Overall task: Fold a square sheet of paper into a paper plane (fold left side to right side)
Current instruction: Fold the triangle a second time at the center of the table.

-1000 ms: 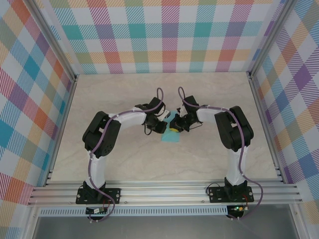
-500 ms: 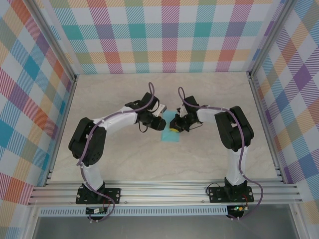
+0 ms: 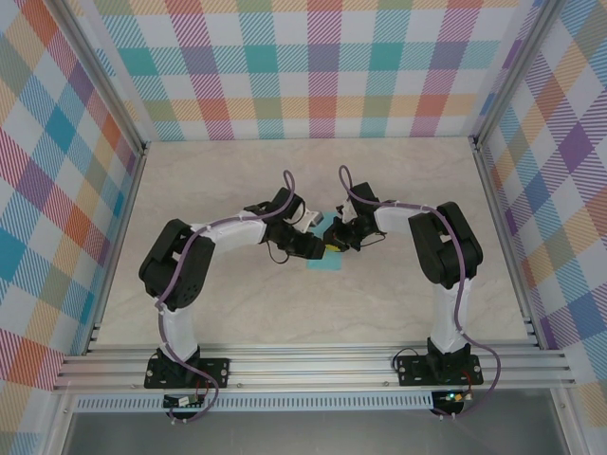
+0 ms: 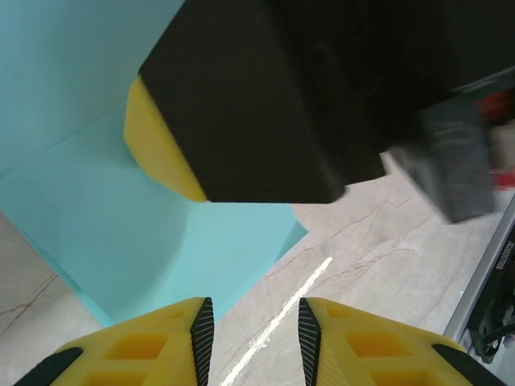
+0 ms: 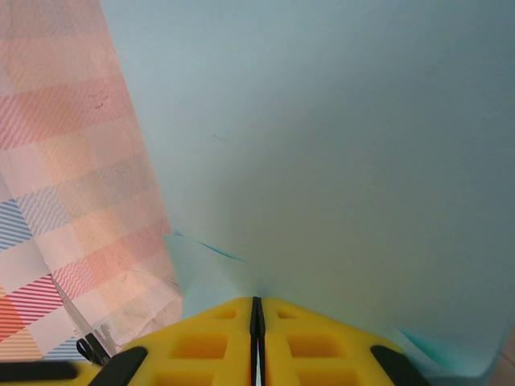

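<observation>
Square sheet of paper (image 3: pixel 325 264): thin, smooth turquoise, creased, lying mid-table (image 3: pixel 237 303) between the two arms. Its long axis runs roughly near to far. One part lies flat and another curves upward. The yellow right fingers (image 5: pixel 209 338) are pressed together on its edge. The left fingers (image 4: pixel 161 346) stand apart just beside a corner, holding nothing.

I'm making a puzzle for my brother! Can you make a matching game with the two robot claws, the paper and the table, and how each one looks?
Things:
1. left gripper
2. right gripper
3. sheet of paper
4. table

Looks:
A. marbled beige
B. turquoise
C. jaws apart, nothing between them
D. jaws shut, pinching the paper

Pairs: 1-C, 2-D, 3-B, 4-A
</observation>
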Controlling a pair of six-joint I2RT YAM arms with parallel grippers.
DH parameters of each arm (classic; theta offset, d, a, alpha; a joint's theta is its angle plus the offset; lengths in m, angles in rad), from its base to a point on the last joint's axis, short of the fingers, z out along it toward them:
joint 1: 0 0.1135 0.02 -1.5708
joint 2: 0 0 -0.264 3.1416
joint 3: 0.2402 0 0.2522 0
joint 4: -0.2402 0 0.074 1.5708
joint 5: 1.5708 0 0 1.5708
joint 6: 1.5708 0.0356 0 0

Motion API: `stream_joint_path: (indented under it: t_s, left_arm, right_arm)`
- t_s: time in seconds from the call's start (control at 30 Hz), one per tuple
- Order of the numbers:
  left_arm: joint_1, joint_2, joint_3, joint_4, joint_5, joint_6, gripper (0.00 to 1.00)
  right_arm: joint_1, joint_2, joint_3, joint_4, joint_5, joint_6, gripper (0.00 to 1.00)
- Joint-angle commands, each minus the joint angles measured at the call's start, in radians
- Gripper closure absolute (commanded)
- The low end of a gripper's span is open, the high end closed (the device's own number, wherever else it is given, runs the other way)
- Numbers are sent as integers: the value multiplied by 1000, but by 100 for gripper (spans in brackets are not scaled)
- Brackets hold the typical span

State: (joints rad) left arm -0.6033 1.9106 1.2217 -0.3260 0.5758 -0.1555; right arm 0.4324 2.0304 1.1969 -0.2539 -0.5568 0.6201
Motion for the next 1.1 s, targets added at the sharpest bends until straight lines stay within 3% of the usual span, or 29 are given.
stream_joint_path:
  t_s: [0.0,0.8,1.07]
  left_arm:
    - [-9,26,-11,15,37,-13,65]
    - [-8,32,-119,-62,-108,31,71]
    - [-8,-75,-200,-38,-55,19,71]
  right_arm:
    - [3,44,-26,-42,51,-18,90]
    - [3,47,-16,-64,57,-26,90]
    - [3,45,-13,-68,58,-27,90]
